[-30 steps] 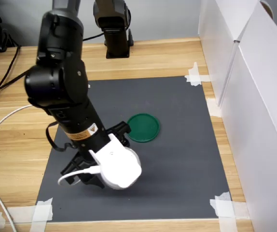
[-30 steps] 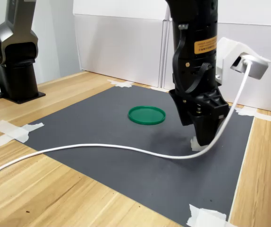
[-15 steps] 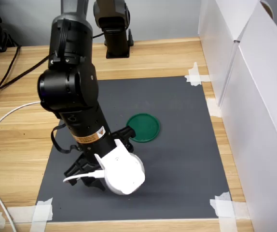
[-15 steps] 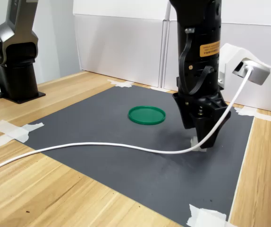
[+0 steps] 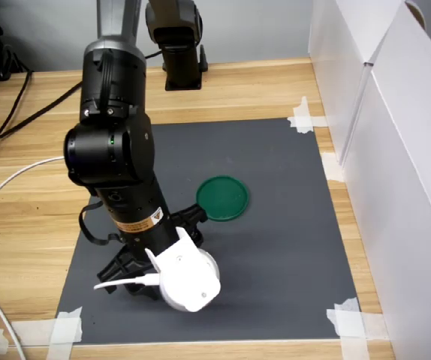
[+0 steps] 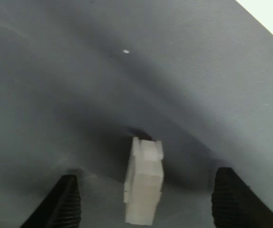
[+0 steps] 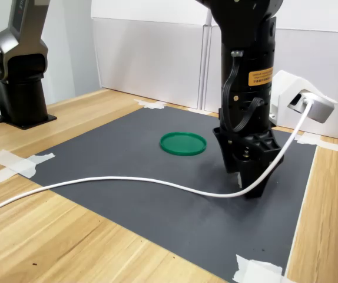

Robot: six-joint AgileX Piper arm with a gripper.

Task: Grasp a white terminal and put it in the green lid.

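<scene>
Jaws (image 6: 143,202): in the wrist view they are standing wide open, one black ridged finger (image 6: 65,202) on each side, and they are holding nothing.
Small white blocky plastic terminal (image 6: 143,186): it is lying on the dark grey mat (image 5: 275,247) between the two fingers, apart from both of them.
Flat round dark green plastic lid (image 5: 222,198): it is resting on the mat, near the arm, on the first exterior view's right of it; nothing is lying in it.
Black robot arm (image 7: 245,88): it is standing nearly upright over the mat, with the jaws low at its surface.
White cable (image 7: 98,184): it is running from the white wrist camera housing (image 7: 301,97) across the mat and the wooden worktop (image 7: 69,247).
</scene>
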